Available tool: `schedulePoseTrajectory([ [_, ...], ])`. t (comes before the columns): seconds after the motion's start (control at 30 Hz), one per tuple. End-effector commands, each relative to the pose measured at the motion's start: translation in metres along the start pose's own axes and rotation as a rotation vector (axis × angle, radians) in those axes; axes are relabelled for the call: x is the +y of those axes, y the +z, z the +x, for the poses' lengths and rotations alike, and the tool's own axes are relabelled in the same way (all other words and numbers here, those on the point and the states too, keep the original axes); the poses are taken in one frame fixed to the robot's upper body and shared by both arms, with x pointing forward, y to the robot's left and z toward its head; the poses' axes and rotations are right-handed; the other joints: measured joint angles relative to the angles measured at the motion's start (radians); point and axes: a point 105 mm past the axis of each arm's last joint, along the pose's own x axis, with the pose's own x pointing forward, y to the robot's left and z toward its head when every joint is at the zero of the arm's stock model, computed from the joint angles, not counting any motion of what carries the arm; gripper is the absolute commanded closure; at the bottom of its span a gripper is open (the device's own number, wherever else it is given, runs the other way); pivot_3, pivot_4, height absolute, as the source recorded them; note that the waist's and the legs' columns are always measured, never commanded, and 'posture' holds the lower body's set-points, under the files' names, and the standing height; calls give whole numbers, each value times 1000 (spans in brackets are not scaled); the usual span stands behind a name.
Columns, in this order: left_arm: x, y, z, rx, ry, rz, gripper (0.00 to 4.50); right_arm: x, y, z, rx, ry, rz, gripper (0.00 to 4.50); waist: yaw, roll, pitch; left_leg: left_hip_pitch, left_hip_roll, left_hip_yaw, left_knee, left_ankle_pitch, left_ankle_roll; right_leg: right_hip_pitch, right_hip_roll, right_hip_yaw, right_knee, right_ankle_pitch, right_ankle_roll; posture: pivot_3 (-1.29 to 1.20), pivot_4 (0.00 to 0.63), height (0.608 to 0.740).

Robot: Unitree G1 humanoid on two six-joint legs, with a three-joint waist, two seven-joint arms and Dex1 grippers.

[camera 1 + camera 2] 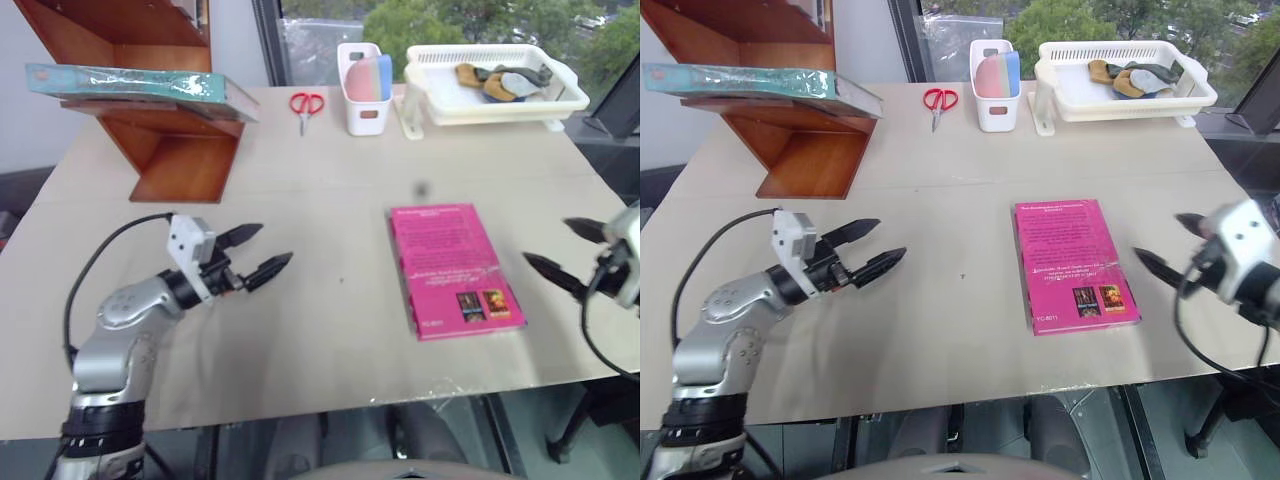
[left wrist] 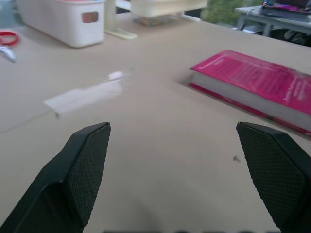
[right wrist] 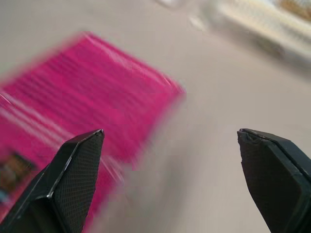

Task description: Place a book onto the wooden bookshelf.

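teal book [image 1: 140, 87] (glossy wrap), reddish-brown bookshelf [image 1: 170, 150], magenta book [image 1: 450, 265], red scissors [image 1: 307, 105]

We see even, bright daylight from the window [image 1: 330, 20] behind the table [image 1: 300, 220]; shadows are soft. The wrap on the book [image 1: 130, 85] left of the window glints. The pink book [image 3: 82, 97] smears with motion blur in the right wrist view

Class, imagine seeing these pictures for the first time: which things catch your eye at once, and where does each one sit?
The magenta-pink book stands out most, lying flat on the pale table, right of the middle. At the far left corner, the teal-green book lies across a ledge of the wooden bookshelf. The left gripper and right gripper hover open on either side, holding nothing.
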Motion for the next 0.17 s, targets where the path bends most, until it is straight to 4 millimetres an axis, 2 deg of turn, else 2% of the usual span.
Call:
schedulePoseTrajectory([
  [0.03, -2, 10, -12, -3, -3, 45, 31, -6, 1, -9, 13, -4, -55, 0, 0, 0, 0, 0, 0, 1, 0, 0, 0, 0, 0, 1, 0, 0, 0, 0, 150, 740],
  [0.17, -6, 12, -16, 11, -12, 32, 31, -5, -2, -10, 28, 15, -41, 0, 3, 0, 0, 0, -1, 2, 1, 0, 0, 0, -2, 1, -1, -1, -3, 0, 150, 740],
])
